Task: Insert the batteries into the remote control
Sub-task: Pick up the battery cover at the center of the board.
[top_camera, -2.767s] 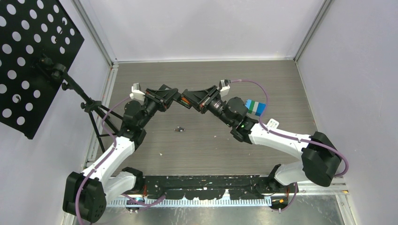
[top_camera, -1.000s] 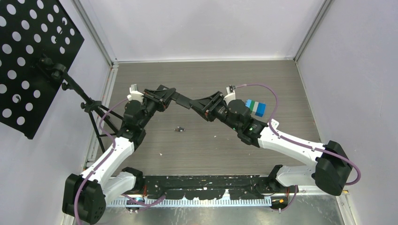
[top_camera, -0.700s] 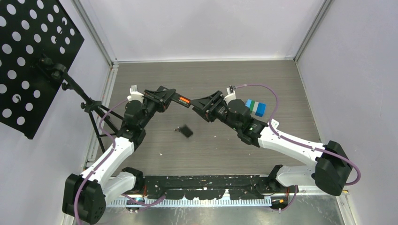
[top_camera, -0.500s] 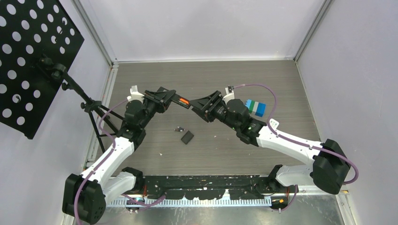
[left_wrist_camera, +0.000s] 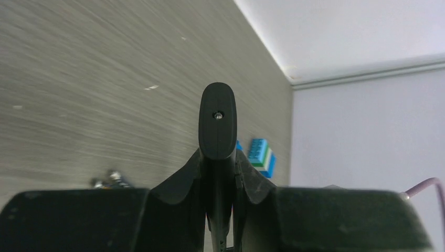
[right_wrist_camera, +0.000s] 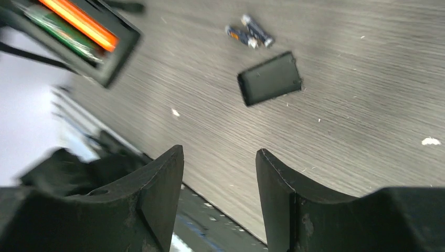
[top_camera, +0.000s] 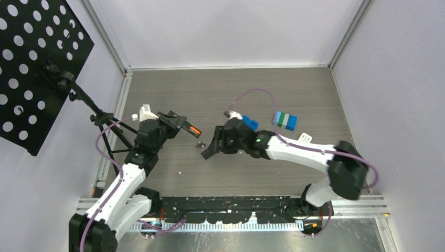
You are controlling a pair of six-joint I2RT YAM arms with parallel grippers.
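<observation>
My left gripper [top_camera: 180, 123] is shut on the black remote control [top_camera: 189, 127], holding it above the table. The remote's back compartment stands open, with an orange-red battery [right_wrist_camera: 78, 21] lying inside. In the left wrist view the remote [left_wrist_camera: 216, 118] points away, end-on between the fingers. Two dark batteries [top_camera: 199, 144] lie side by side on the table [right_wrist_camera: 250, 32]. Just in front of them lies the flat black battery cover [right_wrist_camera: 270, 84]. My right gripper [top_camera: 210, 149] hangs low over that spot, open and holding nothing [right_wrist_camera: 220, 173].
A blue, green and white block [top_camera: 285, 120] sits at the back right, and a white tag [top_camera: 305, 138] lies near it. A black perforated board [top_camera: 36, 63] on a tripod [top_camera: 105, 128] stands at the left edge. Small white specks dot the wood surface.
The black cover came off the remote and fell onto the table by the batteries. My right gripper opened and swung down-left over it. My left arm drew the remote back leftward.
</observation>
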